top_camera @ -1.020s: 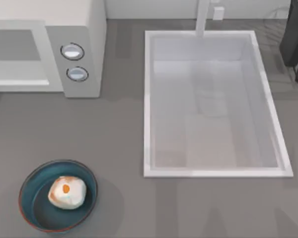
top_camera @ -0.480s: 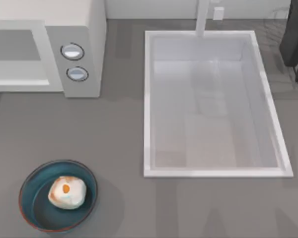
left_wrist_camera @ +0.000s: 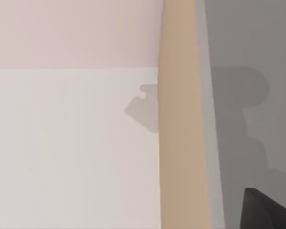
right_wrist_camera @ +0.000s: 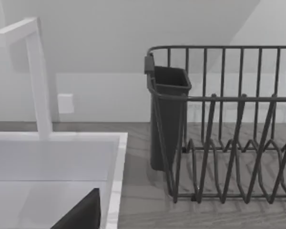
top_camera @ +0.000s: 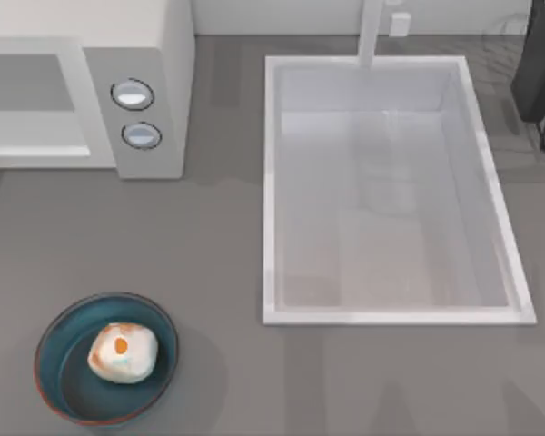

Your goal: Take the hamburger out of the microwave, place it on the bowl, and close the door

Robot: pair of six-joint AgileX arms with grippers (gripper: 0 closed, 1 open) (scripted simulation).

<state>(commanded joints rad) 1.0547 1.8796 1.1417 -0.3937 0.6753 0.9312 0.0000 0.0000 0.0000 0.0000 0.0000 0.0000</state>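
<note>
Resting inside bowl (top_camera: 73,400) at seven o'clock on worktop (top_camera: 218,272): hamburger (top_camera: 123,352). Standing at ten o'clock with door (top_camera: 32,104) open: microwave (top_camera: 150,54), sink (top_camera: 271,182) toward three o'clock. Cannot tell state of either arm's jaws.

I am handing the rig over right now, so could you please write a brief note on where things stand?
Grippers: a dark corner of each arm's own hardware edges its wrist view; finger state cannot be told.
Hamburger sits in the teal bowl at the table's front left, so that step is done.
Microwave stands at the back left; its door looks open from above, though not certainly.
Left: close the door.
</note>
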